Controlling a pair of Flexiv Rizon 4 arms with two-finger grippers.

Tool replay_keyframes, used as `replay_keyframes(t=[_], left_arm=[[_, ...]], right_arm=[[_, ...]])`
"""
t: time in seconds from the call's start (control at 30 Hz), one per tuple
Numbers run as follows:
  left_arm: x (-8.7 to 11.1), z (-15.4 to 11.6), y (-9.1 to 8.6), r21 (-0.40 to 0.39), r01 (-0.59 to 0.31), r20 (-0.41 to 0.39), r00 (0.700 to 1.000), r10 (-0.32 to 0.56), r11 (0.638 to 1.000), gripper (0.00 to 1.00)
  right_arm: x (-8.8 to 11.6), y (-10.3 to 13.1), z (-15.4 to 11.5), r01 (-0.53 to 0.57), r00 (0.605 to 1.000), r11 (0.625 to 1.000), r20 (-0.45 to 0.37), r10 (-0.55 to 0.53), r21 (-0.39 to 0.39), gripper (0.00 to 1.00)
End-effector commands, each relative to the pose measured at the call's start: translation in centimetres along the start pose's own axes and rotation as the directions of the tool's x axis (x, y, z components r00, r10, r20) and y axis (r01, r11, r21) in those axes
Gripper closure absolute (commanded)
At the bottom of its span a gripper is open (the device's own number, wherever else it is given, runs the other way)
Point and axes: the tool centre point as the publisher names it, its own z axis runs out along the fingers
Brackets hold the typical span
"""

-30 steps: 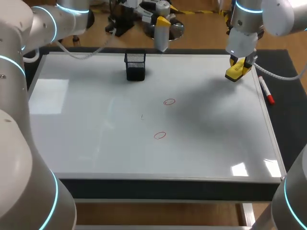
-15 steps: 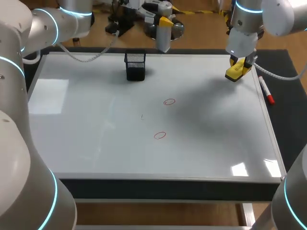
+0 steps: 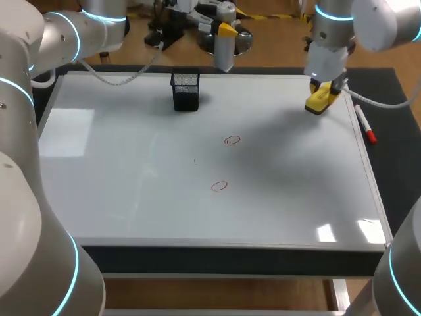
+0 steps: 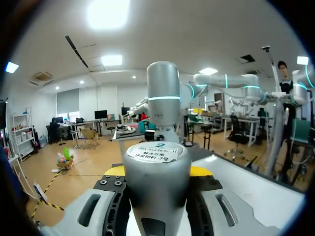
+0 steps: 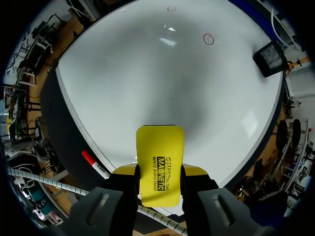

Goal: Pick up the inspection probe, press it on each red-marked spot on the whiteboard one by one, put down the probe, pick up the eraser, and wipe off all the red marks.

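The silver cylindrical probe [image 3: 222,54] hangs tip down over the whiteboard's [image 3: 118,171] far edge, with my left gripper [image 3: 225,31] shut on it. In the left wrist view the probe [image 4: 157,182] fills the gap between the fingers. My right gripper [image 3: 324,87] is shut on the yellow eraser [image 3: 318,99], just above the board's far right corner. The right wrist view shows the eraser [image 5: 159,157] clamped between the fingers, above the board's edge. Two red circles [image 3: 232,139] [image 3: 219,185] lie near the board's middle, seen ahead of the eraser as red circles [image 5: 208,39] [image 5: 171,9].
A black mesh pen cup [image 3: 185,90] stands at the back of the board, left of the probe. A red-capped marker [image 3: 364,124] lies on the dark mat along the board's right edge. A faint small mark [image 3: 195,159] sits left of the circles.
My right gripper has shifted slightly left and to the front with the eraser. The left gripper with the probe edged a little right early on, then stayed.
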Motion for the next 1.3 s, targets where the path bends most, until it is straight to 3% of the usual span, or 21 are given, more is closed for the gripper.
replay_keyframes(t=[0.03, 0.5, 0.8, 1.3], left_arm=[[-0.7, -0.2, 0.2, 0.005, 0.003, -0.408, 0.913, -0.001, 1.0, 1.0], [-0.7, -0.2, 0.2, 0.005, 0.003, -0.408, 0.913, -0.001, 1.0, 1.0], [-0.7, -0.2, 0.2, 0.005, 0.003, -0.408, 0.913, -0.001, 1.0, 1.0], [-0.7, -0.2, 0.2, 0.005, 0.003, -0.408, 0.913, -0.001, 1.0, 1.0]], right_arm=[[-1.6, 2.0, -0.3, 0.034, 0.999, 0.999, -0.03, -0.033, 0.026, 1.0], [-7.2, 11.7, 0.1, 0.359, 0.933, 0.933, -0.037, -0.358, 0.035, 1.0], [-9.7, 16.4, 0.2, 0.51, 0.86, 0.859, -0.004, -0.51, 0.033, 1.0], [-9.9, 16.7, 0.1, 0.519, 0.854, 0.854, 0.001, -0.52, 0.03, 1.0]])
